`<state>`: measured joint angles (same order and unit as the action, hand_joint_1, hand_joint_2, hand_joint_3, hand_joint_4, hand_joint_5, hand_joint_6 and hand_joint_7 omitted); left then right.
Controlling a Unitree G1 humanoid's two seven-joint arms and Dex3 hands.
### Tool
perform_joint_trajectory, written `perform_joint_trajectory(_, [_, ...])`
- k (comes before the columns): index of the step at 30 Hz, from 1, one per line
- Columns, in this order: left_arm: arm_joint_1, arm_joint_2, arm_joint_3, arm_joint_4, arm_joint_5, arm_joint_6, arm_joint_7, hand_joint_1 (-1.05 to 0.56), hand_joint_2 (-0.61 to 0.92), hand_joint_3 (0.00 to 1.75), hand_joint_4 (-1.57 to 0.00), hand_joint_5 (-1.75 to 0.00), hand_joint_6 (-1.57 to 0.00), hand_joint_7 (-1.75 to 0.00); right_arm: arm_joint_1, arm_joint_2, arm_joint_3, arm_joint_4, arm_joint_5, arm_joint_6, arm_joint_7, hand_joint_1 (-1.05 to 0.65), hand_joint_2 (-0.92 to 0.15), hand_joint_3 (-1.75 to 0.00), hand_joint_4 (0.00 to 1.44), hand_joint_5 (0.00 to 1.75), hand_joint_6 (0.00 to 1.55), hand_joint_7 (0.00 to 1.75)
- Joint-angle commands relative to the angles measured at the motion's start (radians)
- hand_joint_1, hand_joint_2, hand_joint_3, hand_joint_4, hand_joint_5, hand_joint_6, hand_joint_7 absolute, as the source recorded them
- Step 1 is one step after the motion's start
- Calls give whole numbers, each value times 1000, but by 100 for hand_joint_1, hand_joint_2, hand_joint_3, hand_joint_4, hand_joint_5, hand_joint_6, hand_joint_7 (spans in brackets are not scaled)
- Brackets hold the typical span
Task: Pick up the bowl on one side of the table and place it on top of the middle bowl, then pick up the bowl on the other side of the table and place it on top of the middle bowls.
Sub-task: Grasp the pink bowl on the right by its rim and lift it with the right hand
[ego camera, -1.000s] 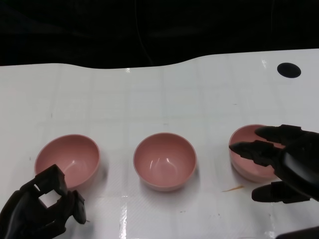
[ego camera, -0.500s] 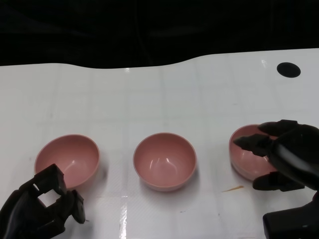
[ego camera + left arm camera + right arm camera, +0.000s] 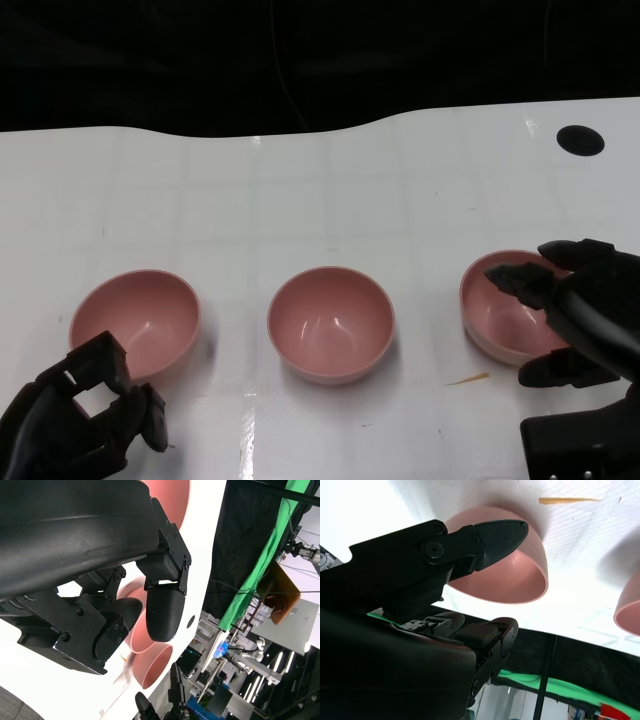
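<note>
Three round pink plastic bowls sit in a row on the white table (image 3: 330, 190): the left bowl (image 3: 135, 322), the middle bowl (image 3: 330, 322) and the right bowl (image 3: 508, 305). The right hand (image 3: 572, 318) brackets the right bowl's near rim, fingers spread above the inside and thumb outside; actual contact cannot be confirmed. The left hand (image 3: 80, 420) rests beside the left bowl with fingers curled inward, holding nothing.

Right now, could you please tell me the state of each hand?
Left hand: fingers curled in, holding nothing, beside the left bowl.
Right hand: open around the right bowl, fingers apart, not yet gripping it.
</note>
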<state>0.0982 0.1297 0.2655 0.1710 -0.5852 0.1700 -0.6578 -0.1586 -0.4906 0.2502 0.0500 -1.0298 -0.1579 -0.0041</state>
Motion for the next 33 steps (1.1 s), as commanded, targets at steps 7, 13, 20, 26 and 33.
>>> perform_joint_trajectory(7, [5,26,9,-10,5,5,3,-1,56,132,-85,-175,-74,-167,-9,-13,52,24,8,46,3,-105,-92,-15,37,0,37,0])
perform_joint_trajectory(13, [10,21,4,-11,8,-6,-3,-1,56,131,-84,-175,-73,-167,-24,-9,85,74,3,56,-14,-105,-92,-15,38,1,39,1])
perform_joint_trajectory(20, [7,15,6,-6,5,-9,-2,0,57,131,-85,-175,-73,-168,-49,0,122,149,2,45,-76,-98,-92,-12,42,2,43,2])
perform_joint_trajectory(26, [9,15,5,-8,7,-12,-2,-1,57,130,-84,-175,-73,-167,-84,7,166,252,-2,22,-172,-89,-92,-12,51,4,51,4])
perform_joint_trajectory(33, [9,13,6,-8,2,-9,-4,0,57,128,-85,-175,-74,-166,-142,16,212,401,13,-22,-240,-75,-92,-13,60,5,60,4])
